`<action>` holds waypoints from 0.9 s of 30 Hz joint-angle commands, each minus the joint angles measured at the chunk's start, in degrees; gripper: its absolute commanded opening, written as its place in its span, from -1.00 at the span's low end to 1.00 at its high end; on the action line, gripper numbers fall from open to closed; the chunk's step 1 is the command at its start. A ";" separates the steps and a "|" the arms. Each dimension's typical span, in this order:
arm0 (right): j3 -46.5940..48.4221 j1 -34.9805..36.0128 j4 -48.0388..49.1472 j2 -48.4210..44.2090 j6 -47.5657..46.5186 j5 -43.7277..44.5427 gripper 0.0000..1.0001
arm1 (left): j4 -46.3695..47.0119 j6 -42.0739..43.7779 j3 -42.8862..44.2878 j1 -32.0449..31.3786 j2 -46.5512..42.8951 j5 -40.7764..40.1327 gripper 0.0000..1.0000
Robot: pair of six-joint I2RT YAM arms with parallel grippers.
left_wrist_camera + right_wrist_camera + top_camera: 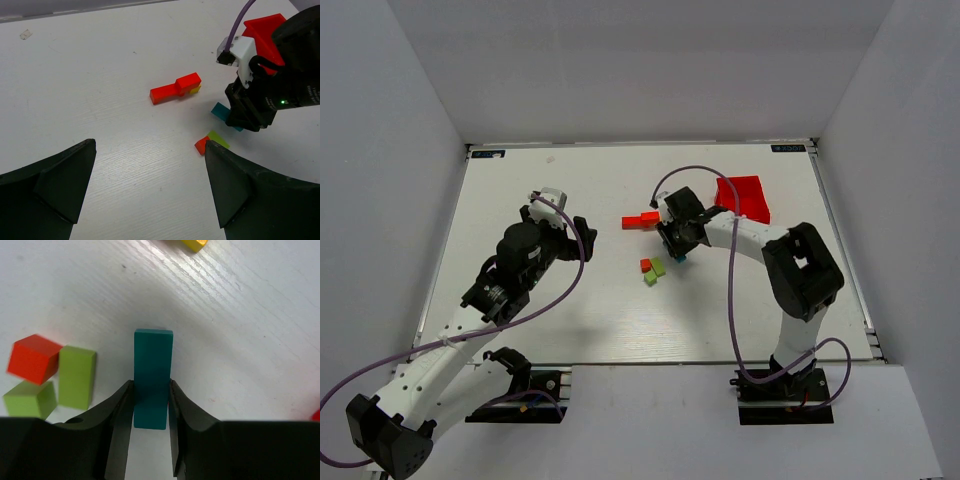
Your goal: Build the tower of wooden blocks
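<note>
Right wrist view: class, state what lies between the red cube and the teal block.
A lime green bar lies between the red cube and the teal block, close beside the cube. The right wrist view shows this.

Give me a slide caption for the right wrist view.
Right gripper pinches a teal bar on the table; red cube, lime blocks beside it.
</note>
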 commanded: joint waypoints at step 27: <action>26.38 -3.42 -14.42 3.67 -51.16 -21.74 -1.00 | -0.58 0.93 0.21 0.19 -0.87 1.48 0.98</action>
